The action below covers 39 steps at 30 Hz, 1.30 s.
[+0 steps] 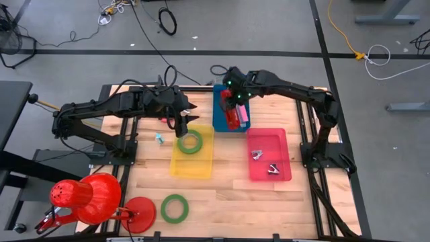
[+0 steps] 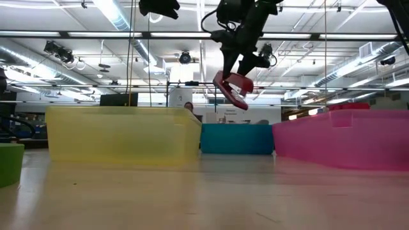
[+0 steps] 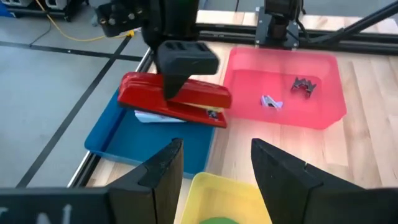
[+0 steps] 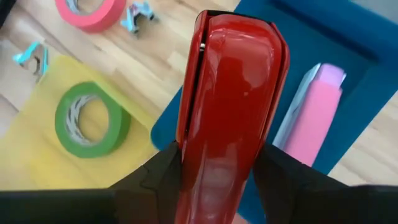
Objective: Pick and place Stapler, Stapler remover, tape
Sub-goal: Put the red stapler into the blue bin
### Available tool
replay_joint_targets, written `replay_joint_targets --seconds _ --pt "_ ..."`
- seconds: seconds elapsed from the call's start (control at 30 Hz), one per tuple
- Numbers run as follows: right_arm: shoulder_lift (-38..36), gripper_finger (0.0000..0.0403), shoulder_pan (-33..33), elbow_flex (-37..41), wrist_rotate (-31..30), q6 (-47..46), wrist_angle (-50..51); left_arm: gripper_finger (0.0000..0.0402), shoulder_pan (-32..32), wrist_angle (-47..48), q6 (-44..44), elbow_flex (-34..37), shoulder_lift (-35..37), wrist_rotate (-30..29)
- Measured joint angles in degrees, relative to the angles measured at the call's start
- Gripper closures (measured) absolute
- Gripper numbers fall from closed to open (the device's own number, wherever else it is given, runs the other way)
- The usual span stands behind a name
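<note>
My right gripper [image 1: 233,102] is shut on a red stapler [image 4: 230,106] above the blue tray [image 1: 220,121] at the table's far middle. A pink stapler [image 4: 317,118] lies in that tray. My left gripper [image 3: 214,165] is open and empty, up over the far end of the yellow tray [image 1: 191,165], where a green tape roll [image 1: 190,142] lies flat. The pink tray [image 1: 269,138] at the right holds two staple removers [image 1: 257,154] [image 1: 274,169]. A second green tape roll [image 1: 175,208] lies on the table near the front. My right gripper pinches the red stapler by its two long sides [image 4: 186,155] between the two fingers [image 4: 165,168], about midway along its length [image 3: 177,93]. The fingers come from above and lie across it. The stapler is lifted clear of the blue tray and hangs tilted [image 2: 233,89].
A teal staple remover [image 1: 160,138] lies on the wood left of the yellow tray. A red desk lamp stands at the front left. Bare wood lies between the yellow and pink trays.
</note>
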State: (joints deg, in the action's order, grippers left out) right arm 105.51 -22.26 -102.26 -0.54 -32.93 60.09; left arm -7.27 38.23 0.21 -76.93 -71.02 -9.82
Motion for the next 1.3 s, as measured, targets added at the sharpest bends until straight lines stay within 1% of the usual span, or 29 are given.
replay_joint_targets --seconds 0.23,0.37,0.47,0.6,0.83,0.93,1.13,1.3 --pt "0.10 0.0234 -2.77 0.00 -0.04 0.51 -1.01 0.0209 0.00 -1.60 -0.04 0.00 0.00 0.00" --pt "0.79 0.0234 -3.49 0.94 -1.42 1.84 -2.94 0.0209 0.02 -1.54 -0.04 0.00 -0.11 0.00" --pt "1.20 0.0234 -3.63 2.63 -1.59 1.92 -4.47 0.0209 0.00 -1.48 -0.04 0.00 -0.17 0.00" --pt "1.27 0.0234 -3.80 5.59 -3.49 0.78 -8.85 0.0209 0.01 -1.47 -0.04 0.00 -0.17 0.00" --pt "1.28 0.0234 -4.53 11.86 -3.72 0.42 -15.27 0.0209 0.02 -1.48 0.00 0.00 -0.17 0.00" --pt "1.32 0.0234 -4.61 14.68 -3.36 -0.39 -15.57 0.0209 0.00 -1.48 0.02 0.00 -0.17 0.00" --pt "1.31 0.0234 -4.59 19.58 -3.25 -1.09 -19.74 0.0209 0.00 -1.48 0.07 0.00 -0.17 0.00" --pt "1.20 0.0234 -4.58 20.90 -2.98 -1.11 -21.43 0.0209 0.01 -1.48 0.13 0.00 -0.20 0.00"
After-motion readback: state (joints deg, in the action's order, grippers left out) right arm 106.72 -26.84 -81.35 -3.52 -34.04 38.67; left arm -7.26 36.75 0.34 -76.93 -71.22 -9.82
